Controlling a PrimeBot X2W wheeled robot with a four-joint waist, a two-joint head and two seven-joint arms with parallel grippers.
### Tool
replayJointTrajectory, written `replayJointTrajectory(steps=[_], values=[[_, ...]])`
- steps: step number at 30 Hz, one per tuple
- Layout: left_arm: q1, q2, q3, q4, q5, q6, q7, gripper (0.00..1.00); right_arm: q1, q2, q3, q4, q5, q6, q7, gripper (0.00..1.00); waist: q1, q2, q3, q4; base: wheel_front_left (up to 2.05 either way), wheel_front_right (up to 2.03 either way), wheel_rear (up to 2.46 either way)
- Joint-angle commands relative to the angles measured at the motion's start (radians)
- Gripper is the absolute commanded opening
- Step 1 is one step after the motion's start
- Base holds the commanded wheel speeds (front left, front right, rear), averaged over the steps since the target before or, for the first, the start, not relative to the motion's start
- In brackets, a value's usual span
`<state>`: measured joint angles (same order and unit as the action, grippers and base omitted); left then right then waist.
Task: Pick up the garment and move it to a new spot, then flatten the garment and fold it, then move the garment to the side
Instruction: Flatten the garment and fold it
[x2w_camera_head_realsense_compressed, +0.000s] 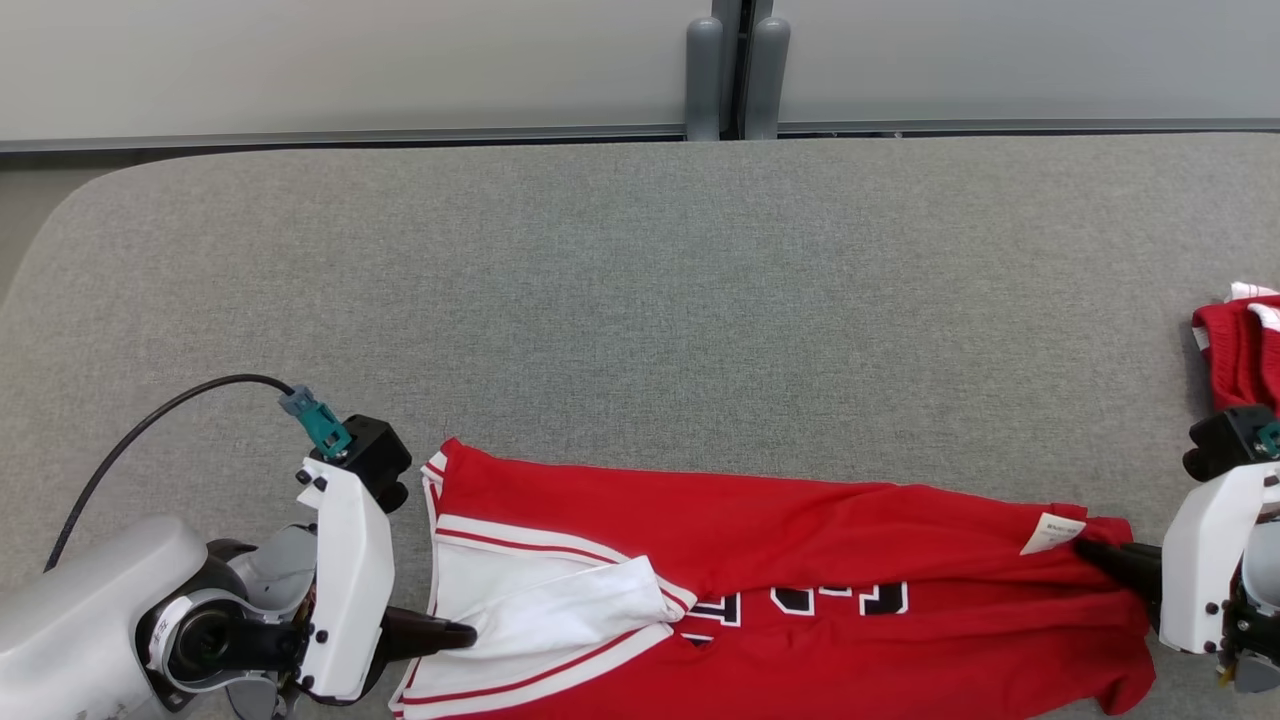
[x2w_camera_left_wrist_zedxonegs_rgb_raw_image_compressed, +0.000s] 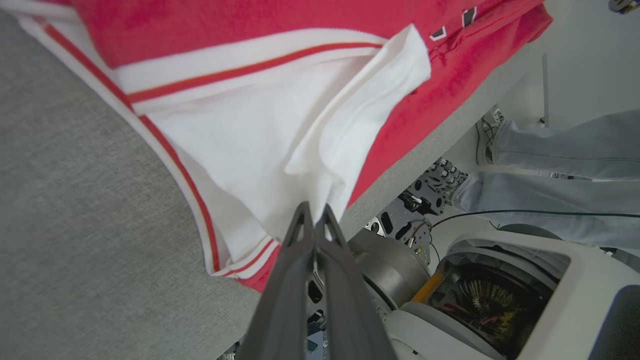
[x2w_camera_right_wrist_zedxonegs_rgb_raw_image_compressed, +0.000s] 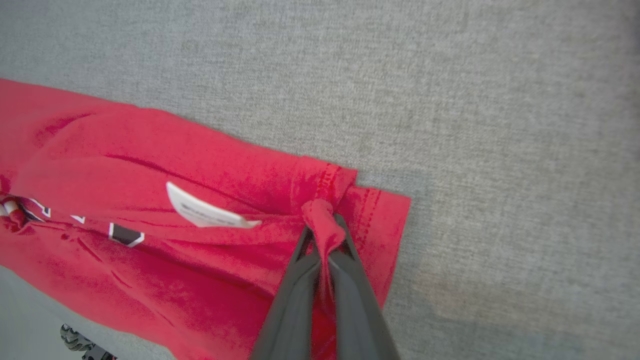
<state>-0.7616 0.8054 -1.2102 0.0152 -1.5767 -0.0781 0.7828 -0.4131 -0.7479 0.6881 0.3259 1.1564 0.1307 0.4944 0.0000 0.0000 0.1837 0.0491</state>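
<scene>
Red garment (x2w_camera_head_realsense_compressed: 800, 520) on grey table (x2w_camera_head_realsense_compressed: 640, 300), red cloth (x2w_camera_head_realsense_compressed: 1240, 350) far right

The garment (x2w_camera_head_realsense_compressed: 800, 540) is red. One end carries a white panel bordered by white bands with thin red stripes. Its lettering is black, outlined in white. The label (x2w_camera_head_realsense_compressed: 1050, 532) is white with fine dark print. The bench (x2w_camera_head_realsense_compressed: 640, 300) is uniform grey weave. The left tool (x2w_camera_head_realsense_compressed: 455, 634) and right tool (x2w_camera_head_realsense_compressed: 1090, 550) are dark grey. The connector (x2w_camera_head_realsense_compressed: 315, 420) is teal and the cable (x2w_camera_head_realsense_compressed: 150, 420) black. The second cloth (x2w_camera_head_realsense_compressed: 1240, 350) is red with white trim.
</scene>
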Motion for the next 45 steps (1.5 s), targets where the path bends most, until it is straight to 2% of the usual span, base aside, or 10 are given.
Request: replayJointTrajectory(steps=[1, 2, 3, 4, 5, 14, 20, 31, 40, 45], values=[[0.016, -0.004, -0.004, 0.012, -0.005, -0.002, 0.006, 0.16, -0.002, 0.006, -0.001, 0.01, -0.008, 0.0, 0.01, 1.0, 0.0, 0.0, 0.001, -0.001, 0.0, 0.0, 0.0], [0.016, -0.004, -0.004, 0.012, -0.005, -0.002, 0.006, 0.16, -0.002, 0.006, -0.001, 0.01, -0.008, 0.0, 0.01, 1.0, 0.0, 0.0, 0.001, -0.001, 0.0, 0.0, 0.0], [0.02, -0.005, -0.007, 0.016, -0.005, -0.003, 0.009, 0.33, -0.002, 0.009, 0.001, 0.013, -0.011, 0.0, 0.014, 1.0, 0.0, 0.0, 0.0, -0.002, 0.0, 0.0, 0.0], [0.021, -0.007, -0.009, 0.02, -0.003, -0.005, 0.012, 0.92, -0.001, 0.012, 0.002, 0.014, -0.015, 0.0, 0.017, 1.0, 0.0, 0.0, 0.0, -0.002, 0.0, 0.0, 0.0], [0.02, -0.01, -0.01, 0.024, -0.002, -0.007, 0.013, 1.0, -0.001, 0.016, 0.003, 0.015, -0.016, 0.0, 0.018, 1.0, 0.0, 0.0, -0.002, -0.003, 0.0, 0.0, 0.0], [0.006, 0.011, 0.033, 0.029, -0.001, -0.021, -0.039, 1.0, 0.019, 0.015, -0.062, -0.032, 0.0, 0.0, -0.073, 1.0, 0.0, 0.0, -0.053, 0.0, 0.0, 0.0, 0.0], [0.005, 0.058, 0.111, -0.013, 0.083, -0.015, -0.227, 1.0, 0.059, 0.01, -0.138, -0.118, -0.014, 0.0, -0.239, 1.0, 0.0, 0.0, -0.105, 0.002, 0.0, 0.0, 0.0], [0.184, 0.113, 0.252, -0.101, 0.289, 0.223, -0.8, 1.0, 0.155, 0.111, -0.299, -0.128, -0.235, 0.0, -0.66, 1.0, 0.0, 0.0, -0.167, 0.012, 0.0, 0.0, 0.0], [0.44, -0.004, 0.467, -0.149, 0.416, 0.418, -1.048, 1.0, 0.312, 0.295, -0.495, -0.077, -0.36, 0.0, -0.744, 1.0, 0.0, 0.0, -0.185, 0.029, 0.0, 0.0, 0.0], [0.67, -0.192, 0.742, -0.187, 0.623, 0.413, -1.048, 1.0, 0.395, 0.352, -0.54, -0.078, -0.411, 0.0, -0.729, 1.0, 0.0, 0.0, -0.185, 0.026, 0.0, 0.0, 0.0]])
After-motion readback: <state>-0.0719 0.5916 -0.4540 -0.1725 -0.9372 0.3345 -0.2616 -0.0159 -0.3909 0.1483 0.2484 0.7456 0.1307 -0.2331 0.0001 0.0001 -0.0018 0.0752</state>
